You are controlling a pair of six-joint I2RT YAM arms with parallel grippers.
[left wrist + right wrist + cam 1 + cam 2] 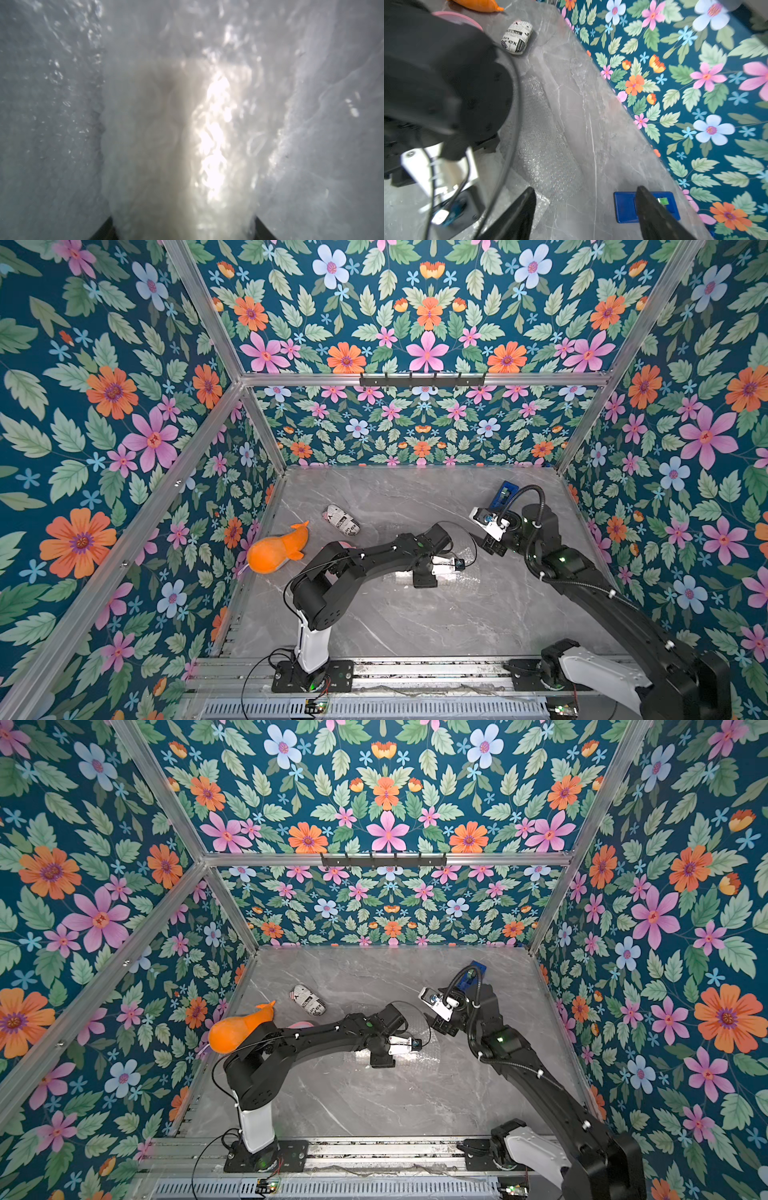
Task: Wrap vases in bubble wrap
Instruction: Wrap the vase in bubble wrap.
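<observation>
In the left wrist view the cream-white vase point(182, 145) shows blurred through the bubble wrap point(311, 124) lying over it. It sits between the jaws of my left gripper point(184, 224), which is shut on the wrapped vase. In both top views the left gripper point(424, 577) points down at mid-table and hides the vase, with the clear bubble wrap point(459, 578) spread beside it. My right gripper point(586, 190) is open with nothing between its fingers. It hovers just past the far right end of the bubble wrap point(546, 149), near the left wrist point(489, 545).
A newspaper-print cylinder point(341, 520) lies at the back left, with an orange plush toy point(276, 549) beside the left wall. A blue block point(503, 493) sits at the back right, under one right finger point(652, 209). A pink round thing point(456, 17) shows behind the left arm. Floral walls enclose the table.
</observation>
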